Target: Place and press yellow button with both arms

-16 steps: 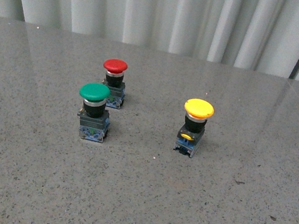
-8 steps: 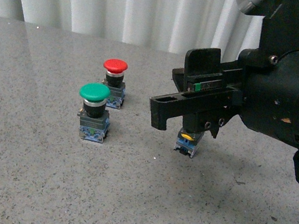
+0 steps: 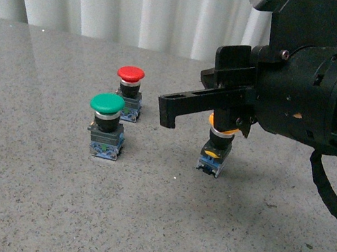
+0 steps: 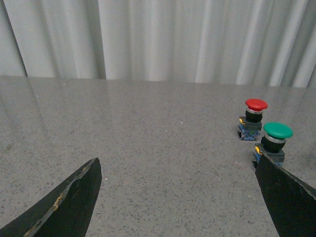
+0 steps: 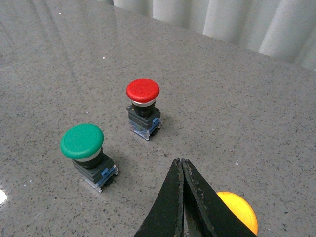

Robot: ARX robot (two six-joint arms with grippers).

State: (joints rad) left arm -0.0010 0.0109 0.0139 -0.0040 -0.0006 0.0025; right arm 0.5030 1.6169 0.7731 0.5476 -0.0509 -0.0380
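Right arm (image 3: 309, 105) hangs over the upright yellow button (image 3: 214, 150), its jaws pressed together, cap just behind their tips. Left jaws gape wide, no yellow in their view, so right looks nearer.

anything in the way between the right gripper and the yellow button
Nothing visible does. The right gripper, fingers shut, hangs close over the yellow button, partly covering its cap. The green button and red button stand off to one side, clear of both.

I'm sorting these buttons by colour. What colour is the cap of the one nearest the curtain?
Its cap is red, clearest in the right wrist view.
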